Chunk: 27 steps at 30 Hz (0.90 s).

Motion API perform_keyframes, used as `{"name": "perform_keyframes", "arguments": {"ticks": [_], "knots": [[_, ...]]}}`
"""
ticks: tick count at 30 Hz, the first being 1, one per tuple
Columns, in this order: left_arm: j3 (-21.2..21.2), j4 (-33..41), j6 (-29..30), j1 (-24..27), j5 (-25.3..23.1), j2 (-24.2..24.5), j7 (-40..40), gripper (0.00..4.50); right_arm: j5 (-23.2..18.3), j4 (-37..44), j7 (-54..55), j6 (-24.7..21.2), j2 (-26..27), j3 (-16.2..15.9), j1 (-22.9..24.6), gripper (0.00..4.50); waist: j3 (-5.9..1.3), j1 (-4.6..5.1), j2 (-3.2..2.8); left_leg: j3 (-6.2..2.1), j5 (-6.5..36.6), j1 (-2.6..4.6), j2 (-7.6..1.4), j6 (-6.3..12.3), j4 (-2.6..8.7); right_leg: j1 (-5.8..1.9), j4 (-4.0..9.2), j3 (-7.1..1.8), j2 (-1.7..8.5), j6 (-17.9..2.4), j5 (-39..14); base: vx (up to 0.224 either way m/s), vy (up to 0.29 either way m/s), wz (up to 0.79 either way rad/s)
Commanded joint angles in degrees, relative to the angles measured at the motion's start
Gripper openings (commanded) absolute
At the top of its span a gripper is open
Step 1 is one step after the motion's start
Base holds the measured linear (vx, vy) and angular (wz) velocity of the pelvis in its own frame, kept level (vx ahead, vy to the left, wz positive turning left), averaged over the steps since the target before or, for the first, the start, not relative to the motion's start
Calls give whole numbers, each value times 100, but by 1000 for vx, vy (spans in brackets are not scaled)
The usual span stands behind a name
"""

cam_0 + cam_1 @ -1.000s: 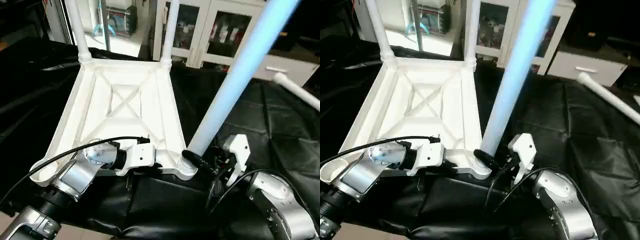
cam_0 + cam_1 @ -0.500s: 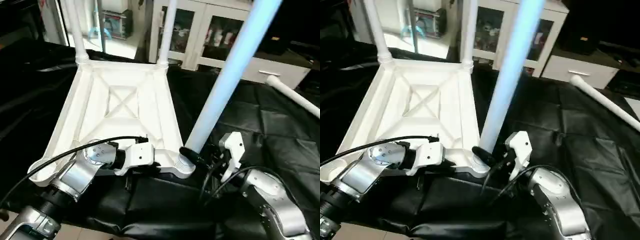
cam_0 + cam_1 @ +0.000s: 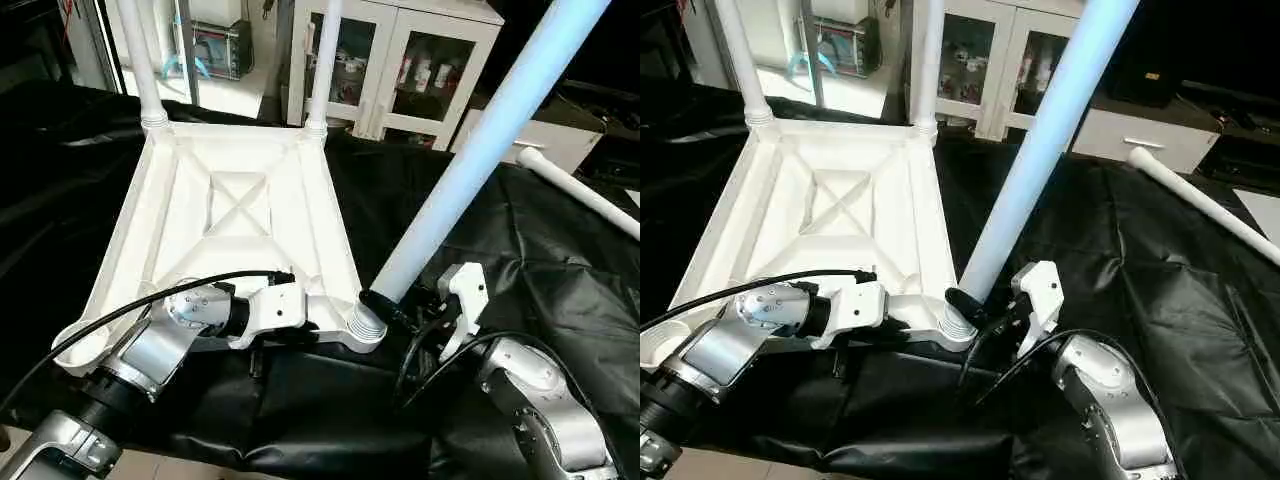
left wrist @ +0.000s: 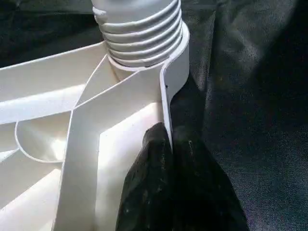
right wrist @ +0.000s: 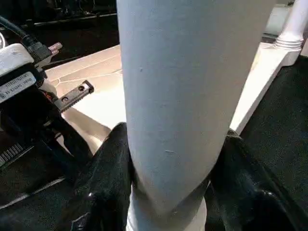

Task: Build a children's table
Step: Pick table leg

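Tabletop (image 3: 240, 215) lying upside down on the black cloth (image 3: 560, 250), ribs up, so the corner sockets face upward to take the legs. Two legs already standing in the far corners: far left leg (image 3: 140, 60) and far right leg (image 3: 322, 60).

Left gripper (image 4: 166, 144) pinched nearly shut on the thin rim of the tabletop, right beside the near right corner socket (image 3: 365, 325); probably there to pin the top flat and stop it turning or sliding while the leg goes in.

Right gripper (image 3: 985, 310) half open around the third leg (image 3: 480, 150), fingers (image 5: 108, 163) on either side of the tube low down, just above its ribbed end (low grip, likely for better control at the socket). Leg leaning up and to the right, ribbed end seated in the socket but ribs visible above it, so seemingly not fully home.

Fourth leg (image 3: 580, 190) lying loose on the cloth at far right, well apart, waiting for the empty near left corner (image 3: 75, 345).
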State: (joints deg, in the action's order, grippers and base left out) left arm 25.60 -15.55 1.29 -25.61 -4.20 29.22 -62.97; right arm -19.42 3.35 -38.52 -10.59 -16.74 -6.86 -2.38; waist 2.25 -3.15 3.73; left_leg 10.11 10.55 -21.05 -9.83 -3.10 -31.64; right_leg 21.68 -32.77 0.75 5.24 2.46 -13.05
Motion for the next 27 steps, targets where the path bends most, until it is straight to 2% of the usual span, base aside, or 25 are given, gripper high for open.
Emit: {"name": "perform_keyframes", "arguments": {"ticks": [1, 8, 11, 12, 14, 15, 16, 17, 18, 19, 20, 21, 22, 23, 24, 25, 27], "knots": [[177, -211, 26, 31, -250, 67, -87, 0, 607, -914, 287, -524, -256, -153, 292, 184, -36, 52, -139, -210, 3495, 132, -343, -512, 574, 150, 522, -167, 262, -472, -2585, 0, 0, 0], [31, -205, 194, -4, -160, -137, 184, 0, 760, -1099, 762, -517, -117, -23, 107, 184, -11, 64, -155, -233, 3776, 159, -340, -556, 578, 194, 562, -163, 270, -406, -2955, 0, 0, 0], [-186, -161, 742, -113, 6, -517, 595, 0, 993, -1479, 1770, -556, 168, 284, -249, 184, 14, 96, -161, -256, 3961, 160, -324, -616, 584, 221, 588, -142, 269, -378, -3211, 0, 0, 0], [-250, -185, 897, -195, 36, -712, 805, 0, 1023, -1643, 2194, -634, 302, 442, -419, 184, 18, 159, -139, -301, 4137, 154, -304, -648, 594, 191, 611, -73, 266, -329, -3480, -54, 16, -9], [-294, -241, 1034, -305, 43, -933, 1028, 0, 1039, -1825, 2634, -711, 457, 611, -620, 184, 23, 223, -146, -330, 4240, 142, -298, -660, 611, 158, 613, -24, 260, -343, -3492, -77, 33, -16], [-277, -289, 1115, -387, 7, -1072, 1151, 0, 1085, -1962, 2932, -738, 547, 693, -768, 184, 56, 276, -199, -370, 4511, 119, -297, -689, 673, 95, 620, 71, 229, -337, -3413, -78, 43, -19], [-267, -353, 1205, -469, -41, -1210, 1301, 0, 1058, -2084, 3175, -752, 656, 790, -901, 184, 62, 279, -217, -371, 4595, 135, -288, -682, 683, 87, 629, 105, 219, -347, -3305, -68, 47, -15], [-267, -353, 1205, -469, -41, -1210, 1301, 0, 1058, -2084, 3175, -752, 656, 790, -901, 184, 53, 302, -226, -359, 4578, 141, -297, -637, 693, 44, 609, 132, 232, -426, -2970, -68, 47, -15], [-251, -599, 1399, -707, -182, -1565, 1710, 0, 1104, -2356, 3719, -759, 857, 913, -1209, 184, 65, 311, -223, -331, 4454, 150, -294, -590, 698, 44, 625, 139, 260, -462, -2885, -52, 31, -8], [-279, -740, 1478, -827, -235, -1741, 1947, 0, 1155, -2458, 3986, -747, 939, 951, -1326, 184, 82, 306, -237, -302, 4438, 193, -282, -578, 678, 100, 668, 135, 269, -475, -2972, 0, 0, 0], [-279, -740, 1478, -827, -235, -1741, 1947, 0, 1155, -2458, 3986, -747, 939, 951, -1326, 184, 85, 314, -225, -291, 4412, 227, -271, -577, 652, 125, 700, 145, 271, -467, -3044, 0, 0, 0], [-314, -892, 1563, -950, -295, -1931, 2203, 0, 1212, -2601, 4228, -711, 1018, 958, -1457, 184, 113, 308, -219, -270, 4321, 282, -269, -530, 623, 140, 772, 162, 292, -431, -3205, 0, 0, 0], [-428, -1204, 1605, -1170, -370, -2243, 2731, 0, 1217, -2838, 4518, -730, 1167, 967, -1654, 184, 106, 314, -211, -262, 4264, 276, -261, -507, 614, 126, 772, 173, 287, -426, -3175, 0, 0, 0], [-428, -1204, 1605, -1170, -370, -2243, 2731, 0, 1217, -2838, 4518, -730, 1167, 967, -1654, 184, 112, 297, -200, -239, 4174, 302, -254, -466, 610, 134, 810, 189, 289, -390, -3231, 0, 0, 0], [-527, -1527, 1507, -1383, -415, -2501, 3189, 0, 1263, -3067, 4672, -757, 1270, 862, -1840, 184, 140, 288, -187, -229, 4134, 307, -246, -421, 605, 141, 851, 215, 290, -335, -3331, 0, 0, 0], [-534, -1562, 1489, -1409, -420, -2525, 3227, 0, 1280, -3094, 4708, -753, 1282, 850, -1863, 184, 145, 298, -192, -240, 4152, 294, -246, -421, 610, 122, 843, 239, 293, -321, -3356, 0, 0, 0], [-576, -1715, 1352, -1533, -485, -2624, 3495, 0, 1390, -3175, 4848, -726, 1326, 759, -1971, 184, 165, 284, -227, -226, 4383, 239, -277, -448, 725, 37, 789, 358, 222, -279, -3201, 0, 0, 0]]}}
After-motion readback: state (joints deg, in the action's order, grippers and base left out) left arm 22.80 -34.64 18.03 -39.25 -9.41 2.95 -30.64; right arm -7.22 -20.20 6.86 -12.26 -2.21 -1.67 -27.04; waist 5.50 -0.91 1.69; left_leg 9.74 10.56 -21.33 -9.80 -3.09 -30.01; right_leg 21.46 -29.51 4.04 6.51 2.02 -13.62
